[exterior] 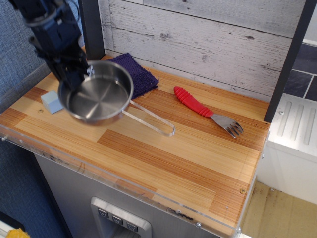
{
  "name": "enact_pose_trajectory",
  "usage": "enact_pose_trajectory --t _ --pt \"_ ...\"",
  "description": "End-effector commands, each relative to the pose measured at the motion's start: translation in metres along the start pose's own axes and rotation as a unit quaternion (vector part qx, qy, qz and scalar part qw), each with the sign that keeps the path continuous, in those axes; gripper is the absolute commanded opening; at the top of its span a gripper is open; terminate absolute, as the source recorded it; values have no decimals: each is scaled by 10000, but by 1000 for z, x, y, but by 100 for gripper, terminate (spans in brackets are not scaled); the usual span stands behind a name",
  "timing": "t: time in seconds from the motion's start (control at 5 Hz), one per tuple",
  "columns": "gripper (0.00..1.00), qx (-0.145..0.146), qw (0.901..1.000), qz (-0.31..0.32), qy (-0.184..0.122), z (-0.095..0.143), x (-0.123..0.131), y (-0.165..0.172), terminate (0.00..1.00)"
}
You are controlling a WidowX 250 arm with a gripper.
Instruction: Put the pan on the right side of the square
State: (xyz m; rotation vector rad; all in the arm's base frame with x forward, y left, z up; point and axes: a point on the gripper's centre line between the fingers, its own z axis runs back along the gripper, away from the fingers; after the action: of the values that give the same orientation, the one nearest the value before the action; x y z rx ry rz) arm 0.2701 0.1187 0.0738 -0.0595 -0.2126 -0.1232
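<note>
The pan [97, 96] is a shiny steel saucepan with a thin wire loop handle pointing right toward the table's middle. My gripper [75, 78] is shut on the pan's left rim and holds it just above the wooden table [163, 158]. The square [51, 102], a small pale blue-grey cube, sits on the table at the left. The pan's left edge partly hides it, and the pan hangs just to its right.
A dark purple cloth [133, 74] lies at the back by the plank wall. A fork with a red handle [205, 111] lies at the right back. A dark post [91, 27] stands behind the gripper.
</note>
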Motion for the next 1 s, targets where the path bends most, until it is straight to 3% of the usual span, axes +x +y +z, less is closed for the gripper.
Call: enact_pose_trajectory --t 0.0,0.6,0.8 --pt "0 115 9996 -168 174 -17 2 0 0" --pt "0 164 9986 44 507 -38 -11 15 0" --pt "0 28 9981 294 548 -38 -15 20 0"
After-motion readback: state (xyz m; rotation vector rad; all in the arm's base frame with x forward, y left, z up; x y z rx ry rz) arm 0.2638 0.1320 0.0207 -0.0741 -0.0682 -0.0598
